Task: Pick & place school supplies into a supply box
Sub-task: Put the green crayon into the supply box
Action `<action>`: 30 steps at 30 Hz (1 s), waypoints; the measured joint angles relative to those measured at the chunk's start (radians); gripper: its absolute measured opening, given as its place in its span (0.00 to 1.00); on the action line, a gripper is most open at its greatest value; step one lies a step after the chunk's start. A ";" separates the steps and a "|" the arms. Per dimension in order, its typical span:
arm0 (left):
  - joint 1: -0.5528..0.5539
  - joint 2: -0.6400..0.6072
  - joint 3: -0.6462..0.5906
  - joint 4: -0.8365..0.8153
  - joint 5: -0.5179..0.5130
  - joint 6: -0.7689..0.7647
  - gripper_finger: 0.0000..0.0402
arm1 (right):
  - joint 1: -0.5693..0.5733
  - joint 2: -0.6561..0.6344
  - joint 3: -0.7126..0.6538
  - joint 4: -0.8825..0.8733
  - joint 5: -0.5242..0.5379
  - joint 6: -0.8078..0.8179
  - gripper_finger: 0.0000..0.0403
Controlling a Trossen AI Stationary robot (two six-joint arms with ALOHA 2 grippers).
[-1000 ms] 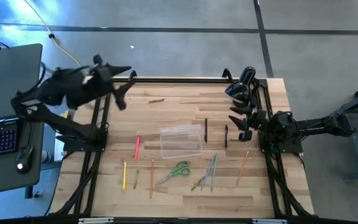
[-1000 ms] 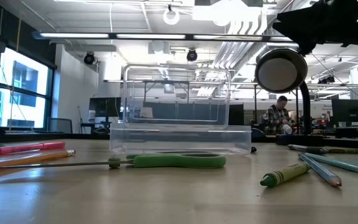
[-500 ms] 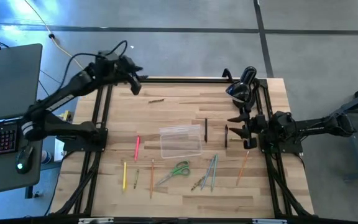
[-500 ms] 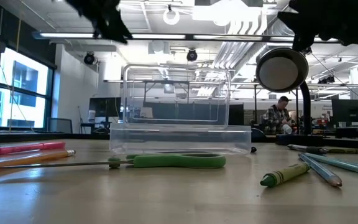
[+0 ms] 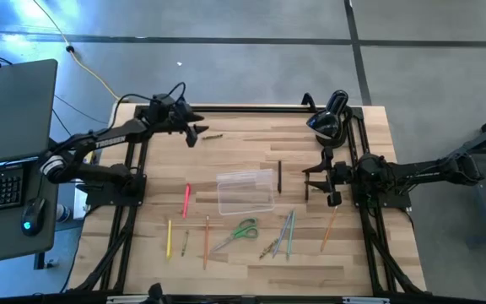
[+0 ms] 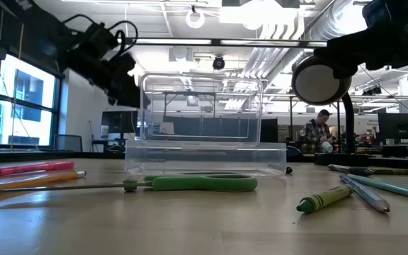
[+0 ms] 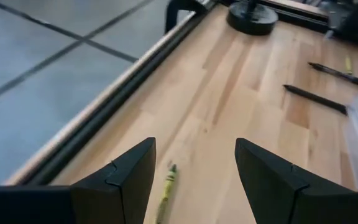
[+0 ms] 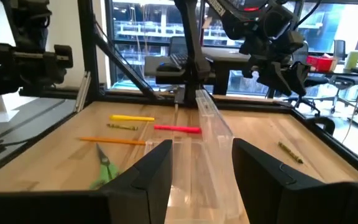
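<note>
Between spread fingers of left gripper (image 7: 194, 186): olive crayon (image 7: 165, 190) on bare wood at table's far edge, not yet touched. Step: approach for pick. Next: descend, straddle crayon, close. Right gripper (image 5: 321, 180) open, waiting beside clear supply box (image 5: 245, 192).

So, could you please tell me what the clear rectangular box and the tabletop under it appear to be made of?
The clear rectangular box looks like thin glossy transparent plastic: the room shows straight through its walls. The tabletop looks like light, matte wood, probably butcher-block, given its long jointed grain strips.
</note>
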 joint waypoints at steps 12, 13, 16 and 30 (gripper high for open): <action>0.000 0.263 -0.032 0.231 0.043 -0.022 0.62 | 0.000 0.000 0.000 0.000 0.060 0.041 0.36; 0.000 0.284 -0.032 0.244 0.044 -0.022 0.62 | 0.000 0.000 0.000 0.000 0.060 0.042 0.36; 0.000 0.339 -0.032 0.265 0.052 -0.022 0.62 | 0.000 0.000 0.000 0.000 0.059 0.041 0.36; 0.000 0.445 -0.032 0.316 0.042 0.039 0.62 | 0.000 0.000 0.000 0.000 0.060 0.042 0.36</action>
